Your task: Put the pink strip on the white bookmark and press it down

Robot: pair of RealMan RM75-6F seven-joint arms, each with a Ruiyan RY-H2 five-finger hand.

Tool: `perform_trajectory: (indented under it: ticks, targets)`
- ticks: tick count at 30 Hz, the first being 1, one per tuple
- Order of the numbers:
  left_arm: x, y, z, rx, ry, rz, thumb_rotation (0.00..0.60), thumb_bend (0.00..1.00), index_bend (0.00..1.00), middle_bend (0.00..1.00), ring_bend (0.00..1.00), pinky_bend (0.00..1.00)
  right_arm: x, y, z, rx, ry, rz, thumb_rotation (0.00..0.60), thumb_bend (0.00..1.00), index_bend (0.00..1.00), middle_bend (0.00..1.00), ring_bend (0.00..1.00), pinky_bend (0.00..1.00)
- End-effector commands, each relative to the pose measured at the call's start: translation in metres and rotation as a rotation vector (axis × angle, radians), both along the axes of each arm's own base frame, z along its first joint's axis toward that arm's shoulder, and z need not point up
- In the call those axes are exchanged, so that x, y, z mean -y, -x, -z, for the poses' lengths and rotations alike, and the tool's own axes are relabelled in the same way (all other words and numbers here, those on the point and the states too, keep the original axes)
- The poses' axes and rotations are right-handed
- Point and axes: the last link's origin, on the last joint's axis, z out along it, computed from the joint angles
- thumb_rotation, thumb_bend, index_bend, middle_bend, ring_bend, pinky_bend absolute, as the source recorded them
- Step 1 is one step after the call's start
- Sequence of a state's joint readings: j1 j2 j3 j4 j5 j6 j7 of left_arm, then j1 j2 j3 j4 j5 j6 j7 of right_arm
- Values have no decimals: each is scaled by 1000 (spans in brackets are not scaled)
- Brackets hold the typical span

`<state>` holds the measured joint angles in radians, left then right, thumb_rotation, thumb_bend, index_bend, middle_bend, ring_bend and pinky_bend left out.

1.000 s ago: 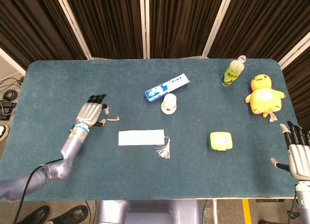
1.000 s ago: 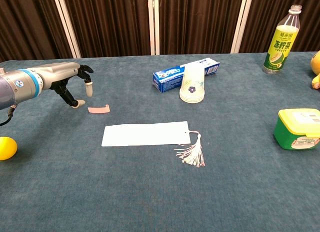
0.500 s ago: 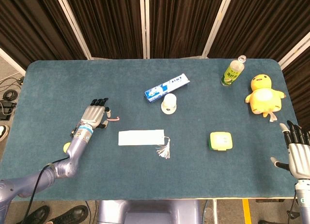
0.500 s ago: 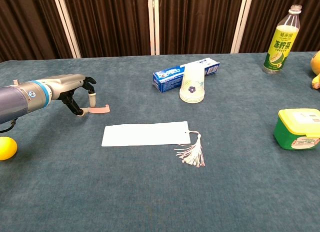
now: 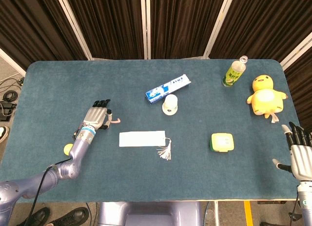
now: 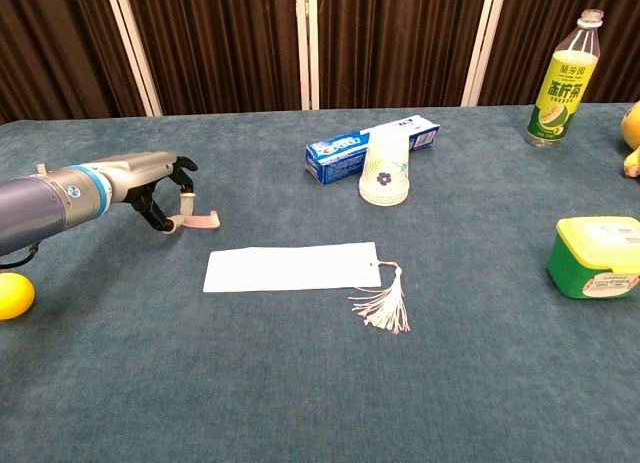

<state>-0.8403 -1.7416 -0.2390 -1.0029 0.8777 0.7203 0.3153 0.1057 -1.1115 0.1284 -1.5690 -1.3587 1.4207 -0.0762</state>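
The pink strip (image 5: 115, 121) (image 6: 202, 223) lies left of and just behind the white bookmark (image 5: 142, 138) (image 6: 290, 267), a little apart from it. The bookmark is flat on the blue table, with its tassel (image 6: 385, 305) at the right end. My left hand (image 5: 97, 116) (image 6: 163, 190) is at the strip's left end and pinches it between thumb and a finger, low over the cloth. My right hand (image 5: 301, 156) appears only in the head view, at the table's front right corner, with fingers spread and nothing in it.
A toothpaste box (image 5: 167, 88) and an overturned paper cup (image 5: 169, 104) lie behind the bookmark. A green bottle (image 5: 233, 72) and a yellow duck plush (image 5: 266, 95) sit at the back right. A green-yellow box (image 5: 222, 142) is right of the bookmark, and a yellow ball (image 6: 14, 295) is by my left forearm.
My left hand moved right and down onto the strip's left end and closed its thumb and finger on it. The right hand has stayed still.
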Motion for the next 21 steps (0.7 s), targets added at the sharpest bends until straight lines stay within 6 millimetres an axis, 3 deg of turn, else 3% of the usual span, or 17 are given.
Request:
perform_trajectory:
  ticks: [1,10,17,21]
  targets:
    - [1,-3,-2,9,-6,10,600,484,574,0,0,0,0,0,0,0,-1,-1,600,0,104,0,0,0]
    - [15,-28,-13,54,-35,157,600,484,581,0,0,0,0,-1,0,7,-4,-4,600,0,106,0,0,0]
    - [34,-61,-11,30,-9,351,600,484,582,0,0,0,-1,-2,0,8,-6,-7,600,0,107,0,0,0]
    - [38,-69,-6,10,2,385,600,484,584,0,0,0,-1,-2,0,10,-7,-7,600,0,112,0,0,0]
